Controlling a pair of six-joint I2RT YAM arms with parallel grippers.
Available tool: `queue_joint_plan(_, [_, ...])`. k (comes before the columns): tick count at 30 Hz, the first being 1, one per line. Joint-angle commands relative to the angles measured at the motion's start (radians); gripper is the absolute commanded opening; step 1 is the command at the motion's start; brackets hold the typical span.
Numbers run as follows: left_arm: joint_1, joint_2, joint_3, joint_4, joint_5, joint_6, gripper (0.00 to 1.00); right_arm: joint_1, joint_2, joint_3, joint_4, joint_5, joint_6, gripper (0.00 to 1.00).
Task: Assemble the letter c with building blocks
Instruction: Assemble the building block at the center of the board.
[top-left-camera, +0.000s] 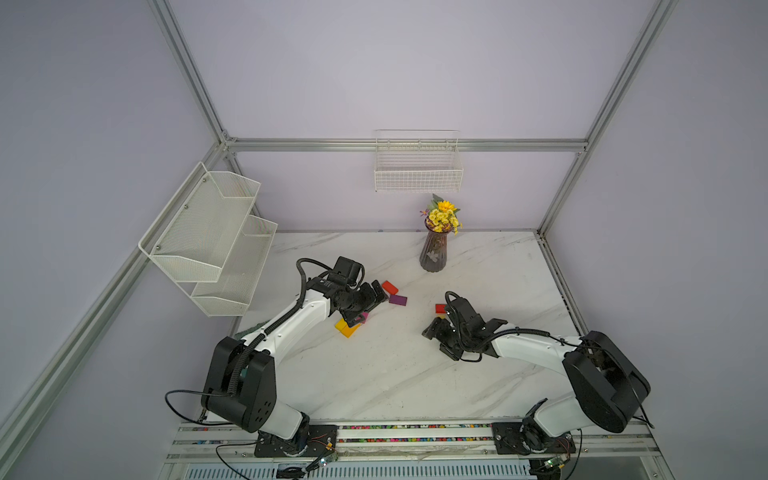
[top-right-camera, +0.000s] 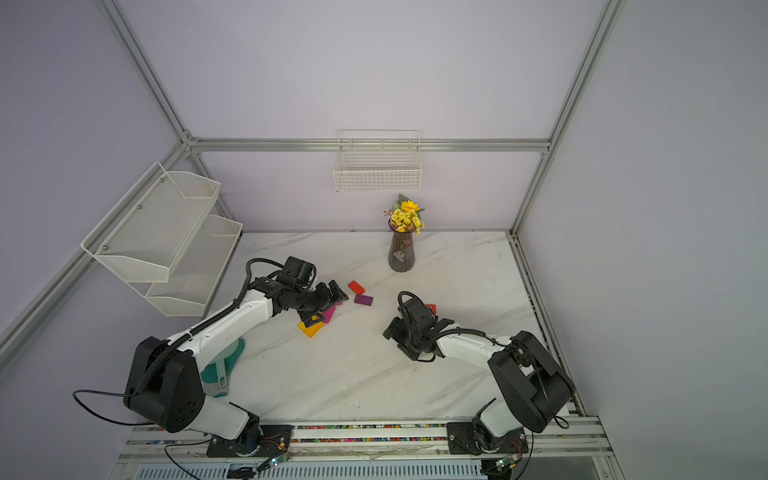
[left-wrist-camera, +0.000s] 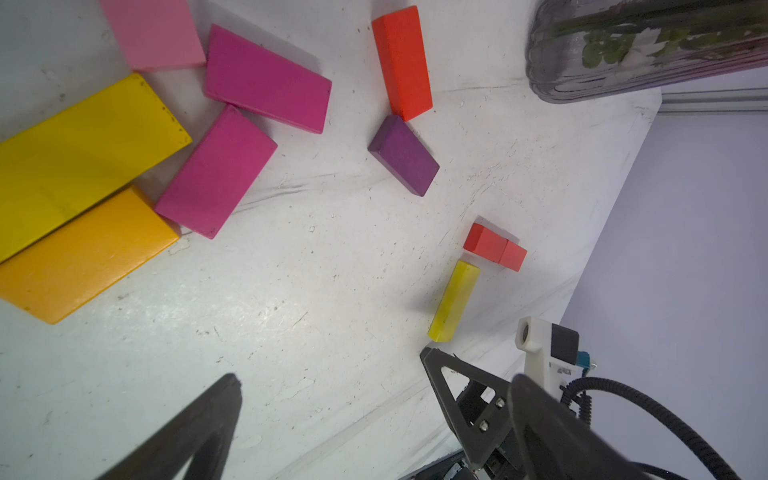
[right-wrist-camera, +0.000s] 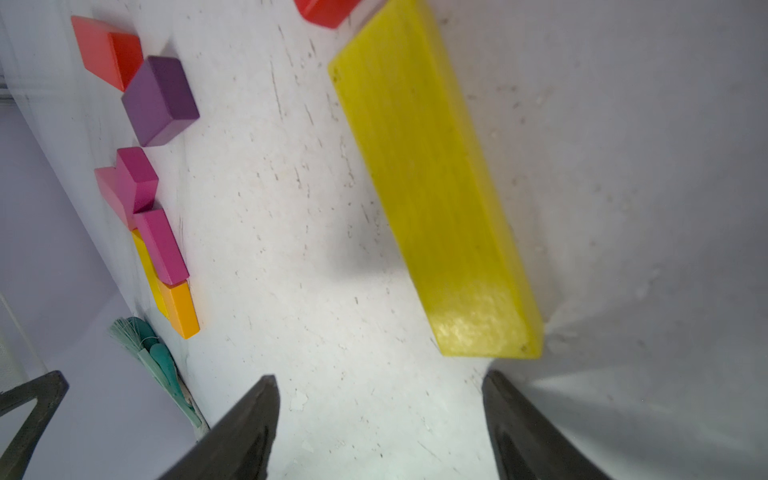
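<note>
In the left wrist view a pink block (left-wrist-camera: 153, 33), two magenta blocks (left-wrist-camera: 266, 79) (left-wrist-camera: 216, 172), a yellow block (left-wrist-camera: 79, 153) and an orange block (left-wrist-camera: 87, 253) lie clustered together. An orange-red block (left-wrist-camera: 401, 62) touches a purple block (left-wrist-camera: 403, 153). Farther off, two small red blocks (left-wrist-camera: 494, 247) sit by a long yellow block (left-wrist-camera: 455, 299). My left gripper (left-wrist-camera: 376, 378) (top-left-camera: 371, 306) hovers open and empty beside the cluster. My right gripper (right-wrist-camera: 380, 377) (top-left-camera: 437, 343) is open, with the long yellow block (right-wrist-camera: 432, 187) lying just ahead of its fingertips, not between them.
A dark glass vase of yellow flowers (top-left-camera: 434, 253) stands at the back of the marble table (top-left-camera: 395, 374). A wire basket (top-left-camera: 417, 166) hangs on the back wall and a mesh shelf (top-left-camera: 216, 237) on the left. A teal brush (top-right-camera: 224, 357) lies under the left arm.
</note>
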Motion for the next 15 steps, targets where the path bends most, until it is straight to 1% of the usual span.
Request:
queue_joint_plan(1, [-0.002,-0.001,0.022,0.010,0.006,0.021,1.00,0.002,0.025,0.009,-0.011,0.033,0.030,0.79])
queue_joint_plan(15, [-0.002,0.017,0.031,0.019,0.006,0.018,1.00,-0.038,0.030,0.010,-0.014,0.014,0.026,0.79])
